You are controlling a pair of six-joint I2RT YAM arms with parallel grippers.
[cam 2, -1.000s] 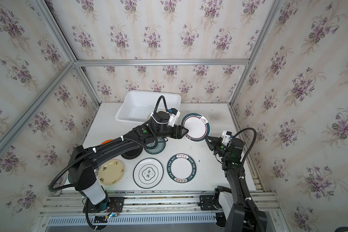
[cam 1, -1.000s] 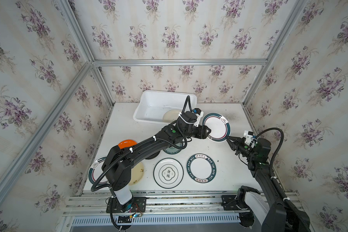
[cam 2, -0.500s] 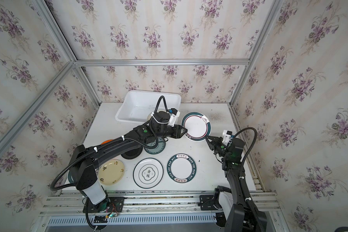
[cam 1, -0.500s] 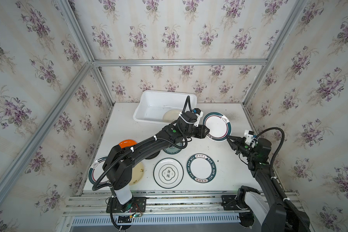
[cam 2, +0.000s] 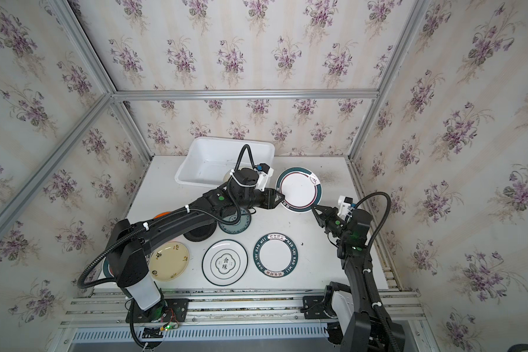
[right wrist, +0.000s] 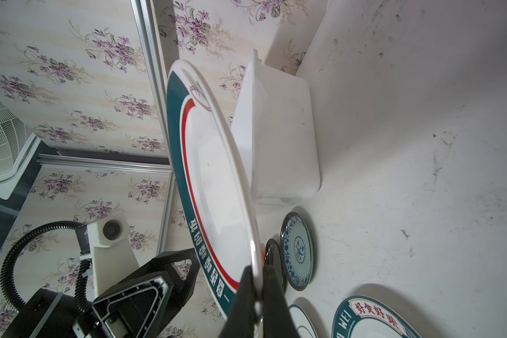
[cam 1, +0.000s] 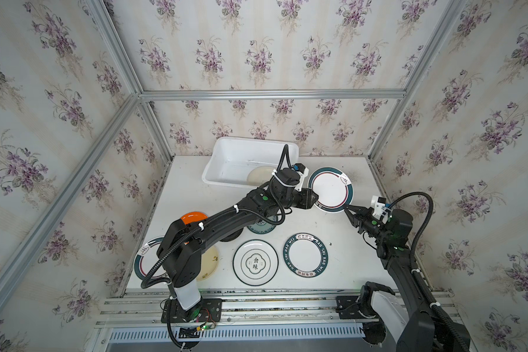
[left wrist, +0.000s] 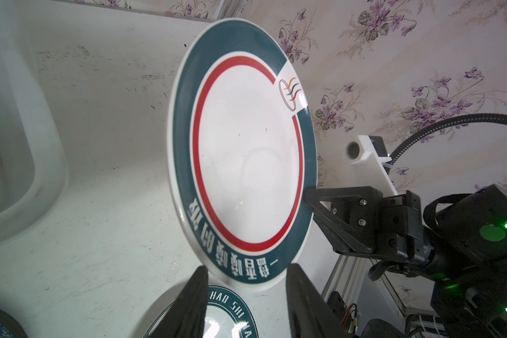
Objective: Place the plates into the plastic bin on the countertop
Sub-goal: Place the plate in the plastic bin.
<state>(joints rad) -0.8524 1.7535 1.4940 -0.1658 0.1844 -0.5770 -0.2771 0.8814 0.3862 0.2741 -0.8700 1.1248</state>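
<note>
A white plate with a teal rim and red ring (cam 1: 330, 189) (left wrist: 246, 152) hangs tilted above the countertop (cam 1: 348, 259). My right gripper (cam 1: 347, 208) (right wrist: 253, 273) is shut on its near right rim. My left gripper (cam 1: 316, 202) (left wrist: 248, 266) stands open at the plate's lower left rim, one fingertip on each side of that edge. Whether the tips touch the plate I cannot tell. The white plastic bin (cam 1: 250, 139) stands at the back, just left of the held plate, and a cream plate (cam 1: 261, 176) lies inside it.
Several plates lie on the countertop: a character plate (cam 1: 255, 262), a lettered teal-rimmed one (cam 1: 305, 255), a teal-patterned one (cam 1: 262, 227), an orange one (cam 1: 192, 217), a cream one (cam 1: 209, 265) and a teal-rimmed one (cam 1: 144, 259). My left arm hides part of them. Papered walls stand close round.
My left gripper has edged right up to the held plate's rim and its jaws have narrowed a little. The right gripper and plate have barely moved.
</note>
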